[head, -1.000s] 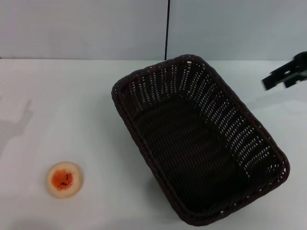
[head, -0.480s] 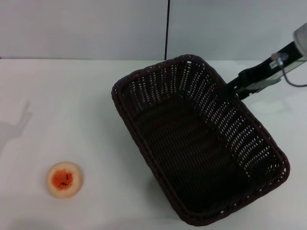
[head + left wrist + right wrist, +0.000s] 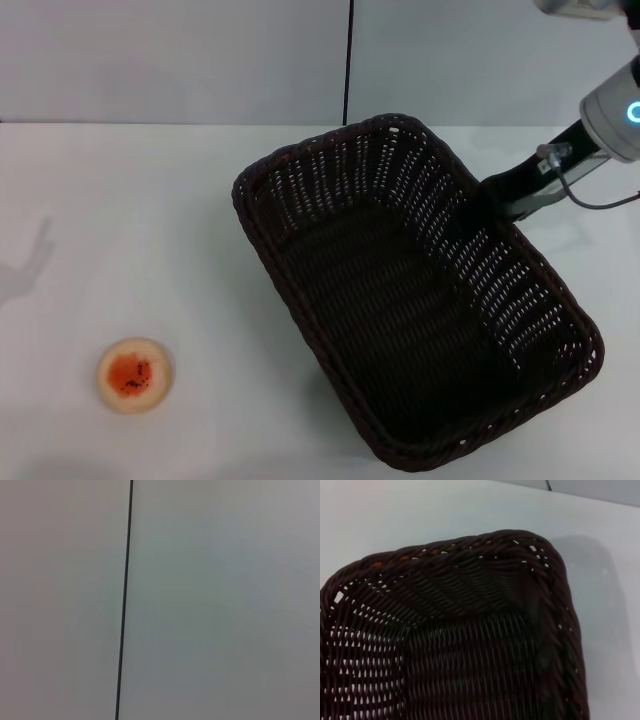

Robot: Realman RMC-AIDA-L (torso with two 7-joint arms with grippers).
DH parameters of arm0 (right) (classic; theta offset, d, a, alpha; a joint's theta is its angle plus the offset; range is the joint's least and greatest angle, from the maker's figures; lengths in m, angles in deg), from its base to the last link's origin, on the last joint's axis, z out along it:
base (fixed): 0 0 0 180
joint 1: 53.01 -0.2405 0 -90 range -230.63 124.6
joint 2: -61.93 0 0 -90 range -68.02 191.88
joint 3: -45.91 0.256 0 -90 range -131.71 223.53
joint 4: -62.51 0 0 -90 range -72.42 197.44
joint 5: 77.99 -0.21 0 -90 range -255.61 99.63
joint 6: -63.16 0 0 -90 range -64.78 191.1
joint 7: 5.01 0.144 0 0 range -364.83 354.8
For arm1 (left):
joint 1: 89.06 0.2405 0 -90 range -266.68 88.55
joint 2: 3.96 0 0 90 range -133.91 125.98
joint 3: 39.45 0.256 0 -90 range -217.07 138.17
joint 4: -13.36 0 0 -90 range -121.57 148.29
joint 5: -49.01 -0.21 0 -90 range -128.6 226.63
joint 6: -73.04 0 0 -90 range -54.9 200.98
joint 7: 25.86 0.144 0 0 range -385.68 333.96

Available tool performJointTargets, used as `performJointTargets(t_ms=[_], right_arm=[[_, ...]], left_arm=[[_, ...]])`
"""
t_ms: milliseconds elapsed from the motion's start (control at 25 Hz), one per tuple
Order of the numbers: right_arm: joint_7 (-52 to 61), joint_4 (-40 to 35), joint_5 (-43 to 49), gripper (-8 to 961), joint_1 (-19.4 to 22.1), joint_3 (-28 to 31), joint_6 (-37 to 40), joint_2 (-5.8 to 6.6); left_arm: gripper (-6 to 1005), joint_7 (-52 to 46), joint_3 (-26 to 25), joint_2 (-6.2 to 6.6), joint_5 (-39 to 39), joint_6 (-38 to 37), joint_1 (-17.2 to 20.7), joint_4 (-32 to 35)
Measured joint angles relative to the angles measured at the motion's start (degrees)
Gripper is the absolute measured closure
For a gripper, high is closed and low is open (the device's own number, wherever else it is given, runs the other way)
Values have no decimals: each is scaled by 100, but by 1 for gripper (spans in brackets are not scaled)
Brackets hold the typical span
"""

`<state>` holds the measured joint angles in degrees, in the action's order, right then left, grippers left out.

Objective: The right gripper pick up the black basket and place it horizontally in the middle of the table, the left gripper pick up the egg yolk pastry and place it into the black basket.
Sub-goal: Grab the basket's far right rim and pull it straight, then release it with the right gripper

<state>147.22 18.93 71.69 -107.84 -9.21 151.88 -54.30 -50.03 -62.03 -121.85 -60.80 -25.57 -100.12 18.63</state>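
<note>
You see the right gripper (image 3: 478, 205) reaching in over the far right rim of the black basket (image 3: 410, 290); whether its fingers are apart or together cannot be told. The basket sits diagonally on the white table (image 3: 150, 220). The egg yolk pastry (image 3: 133, 374) lies well apart from the fingers, beyond the basket's opposite side.

The black basket (image 3: 415, 290) is a large rectangular wicker piece, dark brown-black, with open-weave sides and a braided rim. It sits upright on the white counter (image 3: 150, 220), set diagonally, right of centre, its inside bare. The egg yolk pastry (image 3: 134, 375), a small cream round with an orange-red speckled top, lies well apart at the near left.
</note>
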Motion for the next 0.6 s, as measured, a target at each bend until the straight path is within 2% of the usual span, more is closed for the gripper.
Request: performJointTargets(t_ms=[280,480,600], right_arm=[[-79,-73,-32,358,60,-178,-263,-102],[-149,-168,-10,550,89,-189,-205,-105],[-326,-591,-23,699,165,-207,130,-96]], left_arm=[[181,0,-7,3,9,-50,15,18],[181,0,-3,3,12,-88,49,39],[181,-141,-1,10,12,-205,91,211]])
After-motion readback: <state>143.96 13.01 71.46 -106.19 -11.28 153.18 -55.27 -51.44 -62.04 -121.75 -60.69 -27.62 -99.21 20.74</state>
